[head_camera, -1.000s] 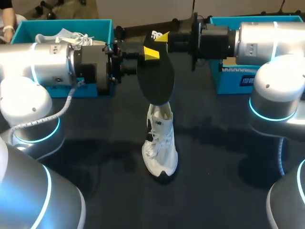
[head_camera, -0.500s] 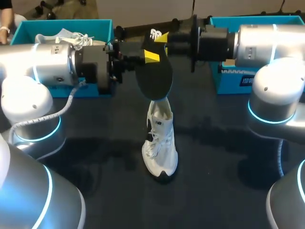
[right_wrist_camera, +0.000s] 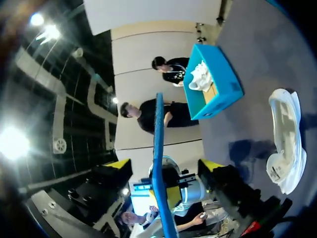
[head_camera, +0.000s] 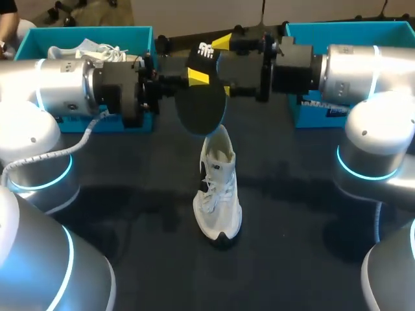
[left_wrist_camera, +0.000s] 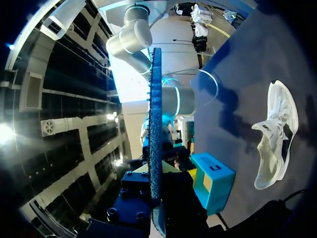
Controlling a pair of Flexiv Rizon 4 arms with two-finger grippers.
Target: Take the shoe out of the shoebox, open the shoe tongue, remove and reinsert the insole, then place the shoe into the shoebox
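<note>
The work surface is a dark table (head_camera: 292, 214) with a teal shoebox at each far corner. The left gripper (left_wrist_camera: 154, 173) is clamped on the insole (head_camera: 202, 107), fingers pressed to both faces near its heel end, so the insole is held out flat with its toe end toward the robot. The right gripper (right_wrist_camera: 166, 168) is spread wide: its yellow tips stand either side of the insole without touching it. The insole's toe end is held high, clear of the white shoe (head_camera: 217, 194). The shoe rests on its sole mid-table, toe toward the robot. The insole is being passed from the right gripper to the left, judged to be the current step. The left shoebox (head_camera: 39, 39) holds a second shoe (head_camera: 91, 48). The right shoebox (head_camera: 311, 29) is largely hidden behind the right arm.
</note>
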